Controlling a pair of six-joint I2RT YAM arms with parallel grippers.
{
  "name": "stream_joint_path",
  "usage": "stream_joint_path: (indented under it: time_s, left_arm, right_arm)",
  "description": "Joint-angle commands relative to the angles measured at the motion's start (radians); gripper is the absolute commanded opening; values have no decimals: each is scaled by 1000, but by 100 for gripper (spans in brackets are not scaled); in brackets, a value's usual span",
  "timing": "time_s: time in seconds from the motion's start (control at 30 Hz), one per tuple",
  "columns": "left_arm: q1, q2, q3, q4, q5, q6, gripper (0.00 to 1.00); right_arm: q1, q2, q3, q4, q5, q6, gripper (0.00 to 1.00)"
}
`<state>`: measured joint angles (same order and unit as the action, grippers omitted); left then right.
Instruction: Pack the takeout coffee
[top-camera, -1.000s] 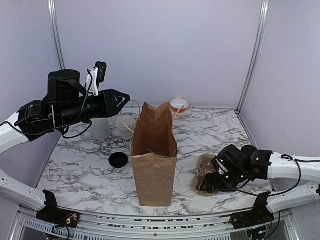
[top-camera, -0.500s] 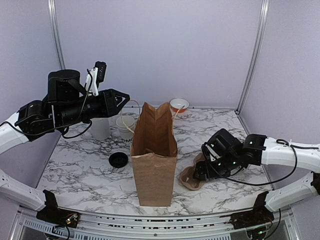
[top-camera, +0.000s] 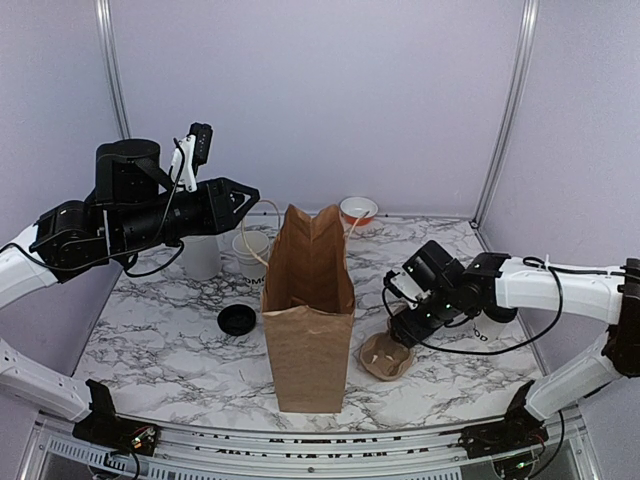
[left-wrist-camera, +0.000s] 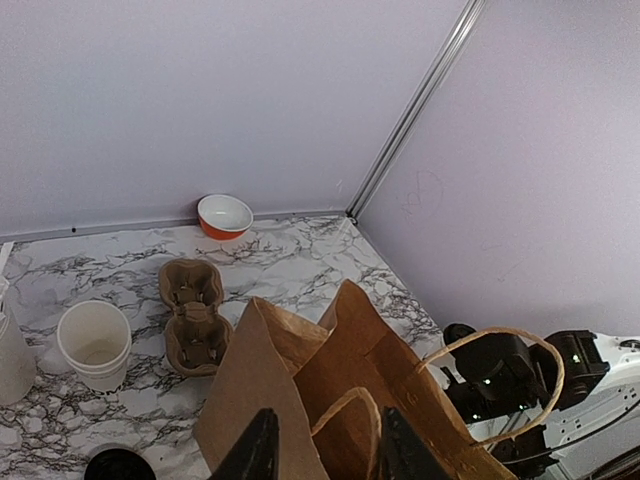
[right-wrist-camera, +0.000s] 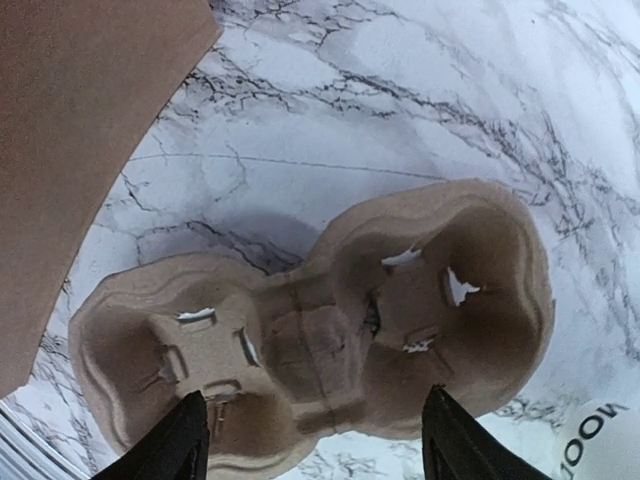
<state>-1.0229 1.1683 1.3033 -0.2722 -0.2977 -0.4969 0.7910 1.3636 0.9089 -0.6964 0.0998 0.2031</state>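
Only a white side with dark lettering shows of the takeout coffee (right-wrist-camera: 603, 447), at the bottom right corner of the right wrist view; its lid is out of frame. My right gripper (top-camera: 402, 328) hangs open just over a brown pulp cup carrier (right-wrist-camera: 330, 320), its fingers straddling the carrier's middle without touching it. The carrier (top-camera: 386, 356) lies beside the upright brown paper bag (top-camera: 308, 310). My left gripper (left-wrist-camera: 328, 450) is raised over the bag's mouth, jaws apart, with the near handle loop (left-wrist-camera: 350, 405) standing between them.
A loose black lid (top-camera: 237, 320) lies left of the bag. A lidless white cup (top-camera: 250, 250) and a taller white tumbler (top-camera: 200, 258) stand at back left. An orange bowl (top-camera: 358, 210) sits at the back. A second carrier (left-wrist-camera: 190, 315) lies behind the bag.
My right arm has swung from the front right corner up and left toward the bag, and the carrier has shifted left and turned. The left arm has not moved.
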Motion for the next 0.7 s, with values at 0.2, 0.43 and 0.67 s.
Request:
stream_joint_path:
  time_s: [0.2, 0.43, 0.67]
  left_arm:
    - [-2, -6, 18, 8, 0, -13, 36]
    - [-2, 6, 23, 5, 6, -20, 36]
    - [0, 5, 30, -7, -3, -13, 37]
  right_arm:
    - [-90, 23, 5, 160, -147, -234, 70]
    - [-87, 57, -22, 170, -185, -228, 66]
    - [-80, 121, -23, 164, -184, -214, 64]
